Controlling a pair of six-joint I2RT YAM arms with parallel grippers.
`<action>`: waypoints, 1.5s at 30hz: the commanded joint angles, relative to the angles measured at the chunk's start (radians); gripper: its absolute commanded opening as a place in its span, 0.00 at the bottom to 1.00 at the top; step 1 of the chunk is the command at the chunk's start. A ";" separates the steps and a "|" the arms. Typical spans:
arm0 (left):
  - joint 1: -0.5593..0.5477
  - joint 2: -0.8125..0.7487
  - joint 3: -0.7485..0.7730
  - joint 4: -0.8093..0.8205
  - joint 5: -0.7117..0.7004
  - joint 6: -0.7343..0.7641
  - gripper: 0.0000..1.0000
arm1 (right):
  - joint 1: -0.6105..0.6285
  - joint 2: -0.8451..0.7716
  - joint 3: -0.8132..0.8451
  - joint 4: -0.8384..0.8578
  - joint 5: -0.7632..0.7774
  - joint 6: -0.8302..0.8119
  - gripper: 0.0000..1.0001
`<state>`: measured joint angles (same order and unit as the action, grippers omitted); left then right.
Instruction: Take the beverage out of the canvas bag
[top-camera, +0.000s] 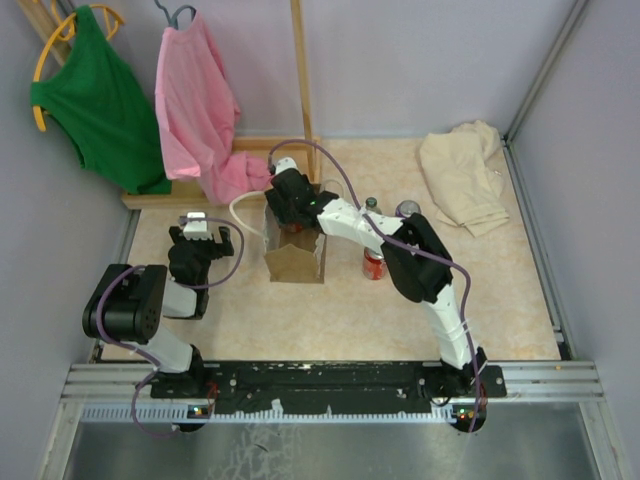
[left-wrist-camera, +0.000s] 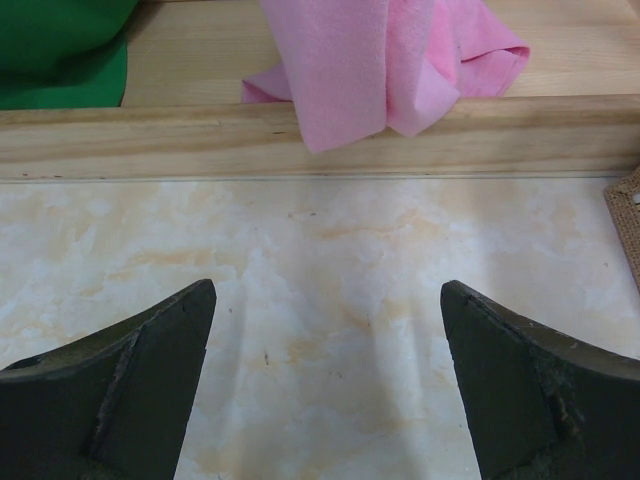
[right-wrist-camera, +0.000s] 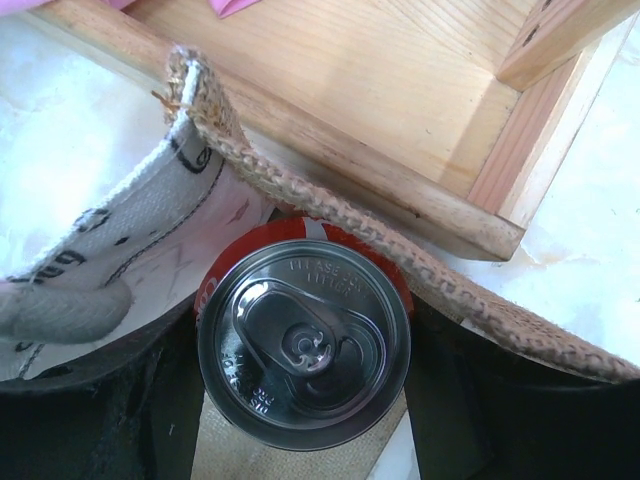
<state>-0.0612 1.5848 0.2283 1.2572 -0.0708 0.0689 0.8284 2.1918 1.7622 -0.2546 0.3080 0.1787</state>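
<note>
Right gripper (top-camera: 292, 212) reaches down into the open mouth of the canvas bag (top-camera: 295, 262), its two dark fingers (right-wrist-camera: 480, 420) clamped on a beverage can (right-wrist-camera: 305, 345) at the can's 9 and 3 o'clock sides. Can upright, red wall, silver lid with pull tab up. It sits inside the bag against the woven rim (right-wrist-camera: 330, 215) that runs past at 12 to 3 o'clock. White handle strap (right-wrist-camera: 60, 310) lies at 9 o'clock of the can. Can's base is hidden, so cannot tell whether it rests on the bag floor.

Bag stands upright near table centre, with the wooden frame base (right-wrist-camera: 350, 110) at its 12 o'clock.

Left gripper (left-wrist-camera: 328, 290): fingers wide apart, nothing between them, over bare marbled table (left-wrist-camera: 320, 240) at 9 o'clock of the bag.

Second red can (top-camera: 373, 264) stands outside at 3 o'clock of the bag. Pink cloth (top-camera: 200, 110) and green cloth (top-camera: 100, 100) hang at 11 and 10 o'clock. Cream cloth heap (top-camera: 465, 175) lies at 2 o'clock.
</note>
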 joint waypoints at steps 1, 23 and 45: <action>-0.004 0.011 0.014 0.027 -0.006 0.004 1.00 | 0.005 -0.032 0.091 -0.095 -0.007 -0.044 0.00; -0.004 0.011 0.014 0.027 -0.006 0.005 1.00 | 0.015 -0.306 0.177 -0.112 -0.073 -0.139 0.00; -0.004 0.010 0.013 0.027 -0.006 0.003 1.00 | 0.038 -1.023 -0.322 -0.174 0.231 -0.119 0.00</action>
<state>-0.0612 1.5848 0.2287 1.2568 -0.0708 0.0689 0.8600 1.2816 1.5253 -0.4744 0.4583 0.0105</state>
